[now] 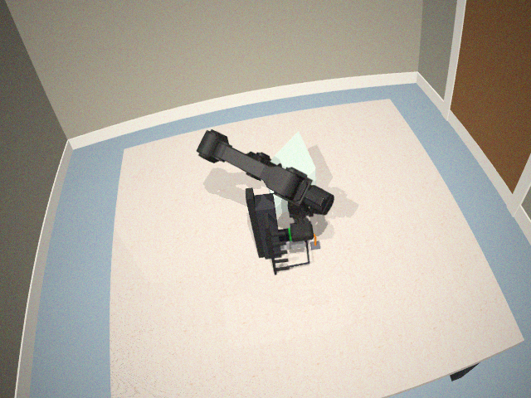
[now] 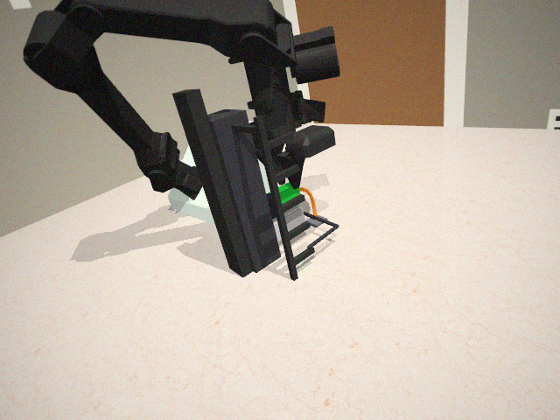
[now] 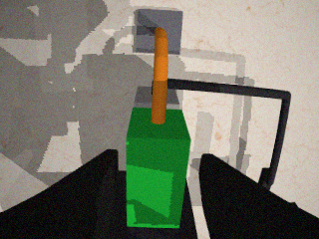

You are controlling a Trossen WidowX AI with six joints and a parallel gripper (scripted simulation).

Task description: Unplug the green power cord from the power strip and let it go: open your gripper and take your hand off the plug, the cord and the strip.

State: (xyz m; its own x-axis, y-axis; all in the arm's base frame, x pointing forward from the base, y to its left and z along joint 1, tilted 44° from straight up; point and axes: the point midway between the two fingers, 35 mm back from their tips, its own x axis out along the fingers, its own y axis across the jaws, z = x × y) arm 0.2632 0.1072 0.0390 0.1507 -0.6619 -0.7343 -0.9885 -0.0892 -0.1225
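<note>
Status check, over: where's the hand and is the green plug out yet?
Hand open, fingers straddling green block plug, not clamped. Plug seated in dark upright power strip. Orange cord trailing clear; black wire frame close alongside.

End effector (image 2: 296, 180) over green plug (image 2: 284, 193)

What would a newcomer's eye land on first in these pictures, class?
Probably the bright green plug, a vivid colour, sitting between the black fingers of the gripper, which stand open on either side of it. An orange cord rises from its top. Next comes the dark power strip, propped at a tilt on the pale table.
</note>
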